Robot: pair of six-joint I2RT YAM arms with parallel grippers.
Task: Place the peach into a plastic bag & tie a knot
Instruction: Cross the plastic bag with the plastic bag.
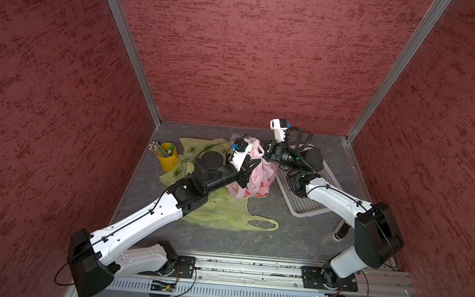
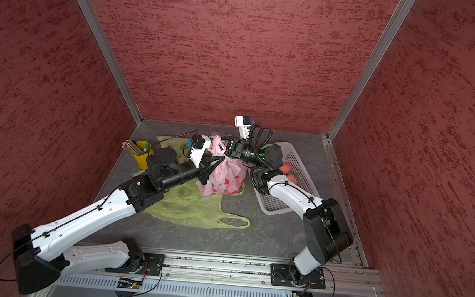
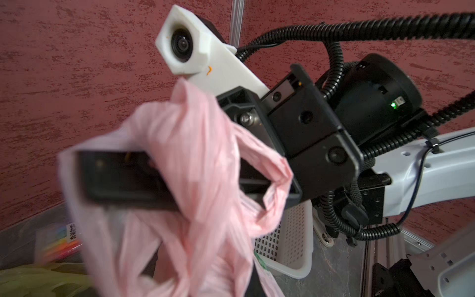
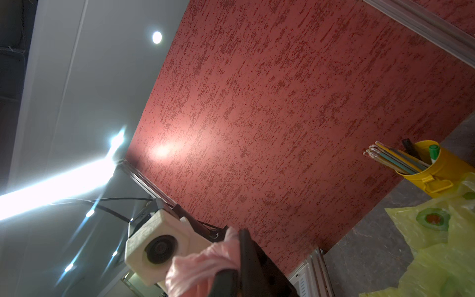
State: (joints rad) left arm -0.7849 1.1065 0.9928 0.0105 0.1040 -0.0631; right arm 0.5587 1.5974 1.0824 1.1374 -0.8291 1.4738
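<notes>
Hanging from left hand (image 1: 255, 162) and right hand (image 1: 263, 149) — pink bag (image 1: 259, 181), handles pinched.

The pink bag (image 1: 260, 178) bears red prints, the yellow-green bag (image 1: 225, 215) green motifs, and the cup (image 1: 168, 161) is yellow.

**Two grippers pinched on the pink bag's top**

A pink thin plastic bag (image 1: 260, 180) with red patches stands drawn upward at mid-table, its lower end resting on crumpled yellow-green plastic bags (image 1: 225, 215) that spread left and nearer across the grey mottled tabletop (image 1: 281, 239). The left gripper (image 1: 257, 161) pinches the bag's gathered neck from the left. The right gripper (image 1: 262, 151) clamps its handle just farther back, from the right. A yellow metal cup (image 1: 168, 159) of pencils stands far left. A white perforated plastic basket (image 1: 307, 207) lies right, under the right arm.
</notes>
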